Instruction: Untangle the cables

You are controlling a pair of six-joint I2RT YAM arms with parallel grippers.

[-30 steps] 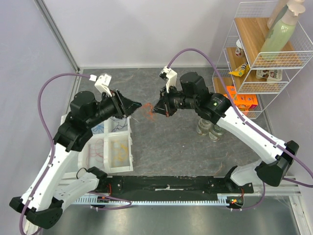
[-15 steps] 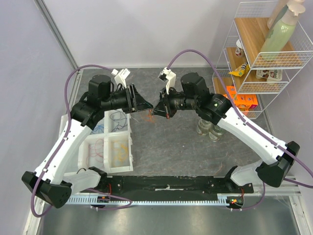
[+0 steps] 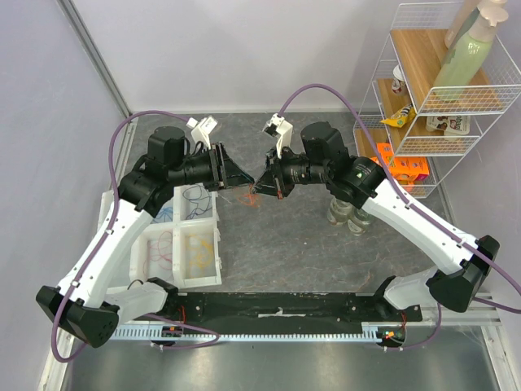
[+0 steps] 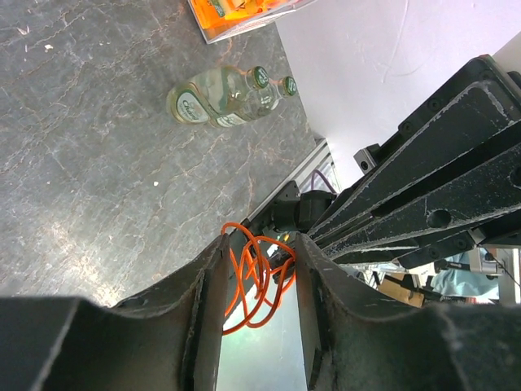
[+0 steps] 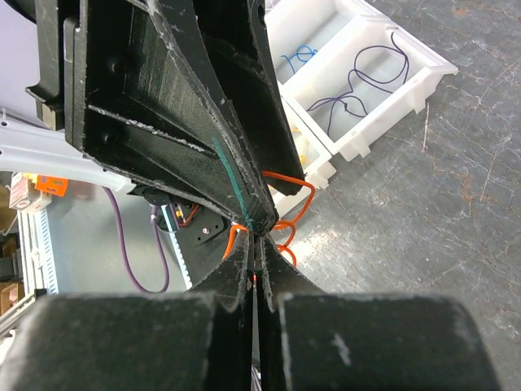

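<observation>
A bunch of red-orange cable loops (image 3: 251, 195) hangs above the table between my two grippers. My right gripper (image 3: 260, 184) is shut on it; in the right wrist view the pinched fingertips (image 5: 256, 240) hold the orange wire (image 5: 299, 198). My left gripper (image 3: 241, 176) is open, tip to tip with the right one. In the left wrist view its fingers (image 4: 260, 244) stand apart with the orange loops (image 4: 256, 285) between them. Blue, dark, red and yellow cables lie in a white compartment tray (image 3: 213, 244), which also shows in the right wrist view (image 5: 383, 122).
Two glass bottles (image 3: 348, 216) stand right of centre, lying sideways in the left wrist view (image 4: 220, 102). An orange box (image 3: 404, 164) and a wire shelf (image 3: 440, 90) with bottles stand at the far right. A black rail (image 3: 277, 314) runs along the near edge.
The left arm has moved slightly down and to the right, bringing its gripper up against the right gripper's tip. The right gripper has barely moved, still holding the orange cable.
</observation>
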